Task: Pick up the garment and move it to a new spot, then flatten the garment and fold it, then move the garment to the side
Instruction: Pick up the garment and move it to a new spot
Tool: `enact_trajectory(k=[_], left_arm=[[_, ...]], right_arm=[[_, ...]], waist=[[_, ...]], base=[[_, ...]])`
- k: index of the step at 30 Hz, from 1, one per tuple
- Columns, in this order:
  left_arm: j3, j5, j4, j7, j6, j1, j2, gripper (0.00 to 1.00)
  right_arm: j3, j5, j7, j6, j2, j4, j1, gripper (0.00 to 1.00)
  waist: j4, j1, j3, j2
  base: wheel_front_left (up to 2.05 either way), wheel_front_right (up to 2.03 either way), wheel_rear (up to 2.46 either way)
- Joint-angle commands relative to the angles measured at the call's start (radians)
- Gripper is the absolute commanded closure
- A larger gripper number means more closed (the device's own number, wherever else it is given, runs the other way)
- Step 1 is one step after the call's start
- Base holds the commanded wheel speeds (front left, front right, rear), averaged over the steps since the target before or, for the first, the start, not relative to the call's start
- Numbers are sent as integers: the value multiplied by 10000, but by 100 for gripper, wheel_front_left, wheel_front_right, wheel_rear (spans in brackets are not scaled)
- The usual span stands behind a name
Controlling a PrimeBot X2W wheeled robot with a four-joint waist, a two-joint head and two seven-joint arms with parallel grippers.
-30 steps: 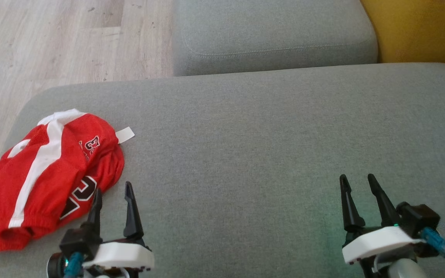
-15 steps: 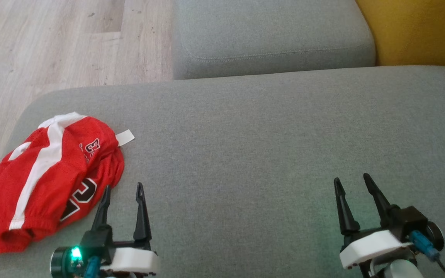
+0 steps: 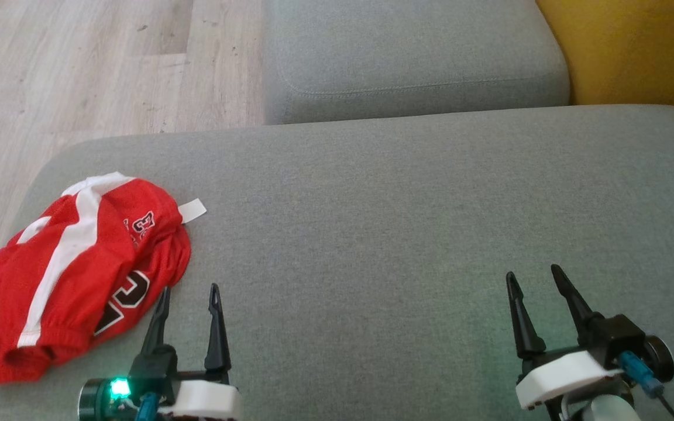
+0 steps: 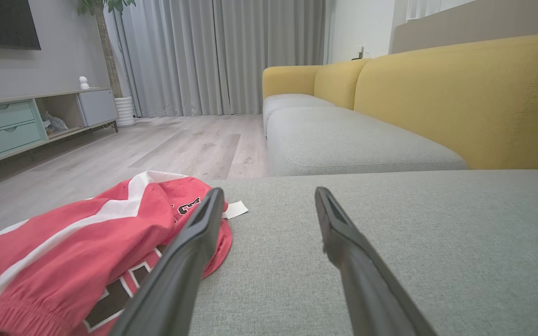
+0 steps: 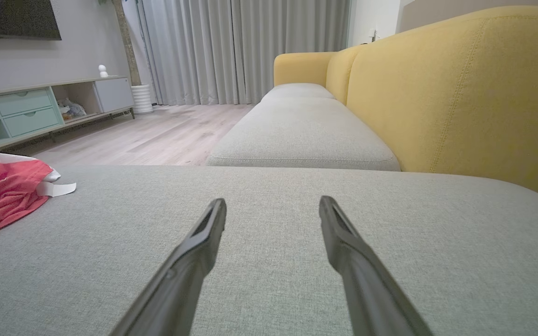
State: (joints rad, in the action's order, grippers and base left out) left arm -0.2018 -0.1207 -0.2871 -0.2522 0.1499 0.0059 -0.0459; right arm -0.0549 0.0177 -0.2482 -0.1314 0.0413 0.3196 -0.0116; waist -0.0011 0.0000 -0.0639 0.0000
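Note:
The garment (image 3: 68, 263) is a pair of red shorts with white stripes and black lettering, lying crumpled at the left end of the grey sofa cushion (image 3: 372, 234). A white tag sticks out at its far edge. My left gripper (image 3: 189, 289) is open just right of the garment's near corner, nothing between its fingers; in the left wrist view the garment (image 4: 87, 247) lies left of the left gripper (image 4: 266, 196). My right gripper (image 3: 533, 275) stands open over bare cushion at the lower right. The right wrist view has the garment (image 5: 3, 191) far left of the right gripper (image 5: 272, 203).
A second grey seat cushion (image 3: 413, 52) lies beyond, with the yellow sofa back (image 3: 635, 52) at the right. Wooden floor (image 3: 79, 70) drops off past the cushion's left and far edges. A TV cabinet (image 4: 26, 121) stands across the room.
My left gripper has drawn back toward me and slightly right, away from the garment's edge. The right gripper has turned a little. The head camera has tilted slightly.

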Motion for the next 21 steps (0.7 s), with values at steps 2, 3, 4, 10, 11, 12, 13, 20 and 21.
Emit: enact_trajectory(k=[2,3,4,10,11,12,13,20,21], left_arm=[[214,31,232,-95,49,-404,-43,0],[211,31,222,-95,55,-397,-43,0],[211,31,222,-95,55,-397,-43,0],[253,118,79,-95,81,-406,-43,0],[257,130,76,-95,90,-418,-43,0],[260,135,76,-95,99,-426,-43,0],[251,140,74,-95,105,-434,-43,0],[542,191,112,-95,116,-361,-43,0],[627,230,149,-95,140,-326,-43,0]], right_arm=[[-192,-4,-136,7,89,-246,253,0],[-190,1,-136,7,89,-239,249,0],[-190,1,-136,7,89,-239,249,0],[-117,72,-136,7,89,-257,167,0],[-110,98,-136,7,89,-256,153,0],[-100,115,-136,7,89,-254,142,0],[-74,128,-136,7,89,-259,126,0],[8,220,-136,7,89,-309,49,0],[15,236,-136,7,89,-304,39,0]], waist=[[36,0,3,0],[48,0,1,0],[48,0,1,0],[379,0,-4,0],[507,0,2,0],[660,0,8,0],[855,0,16,0],[2442,0,92,0],[2655,0,105,0]], base=[[0,0,0],[0,0,0],[0,0,0],[0,0,0],[0,0,0],[0,0,0],[0,0,0],[0,0,0],[0,0,0]])
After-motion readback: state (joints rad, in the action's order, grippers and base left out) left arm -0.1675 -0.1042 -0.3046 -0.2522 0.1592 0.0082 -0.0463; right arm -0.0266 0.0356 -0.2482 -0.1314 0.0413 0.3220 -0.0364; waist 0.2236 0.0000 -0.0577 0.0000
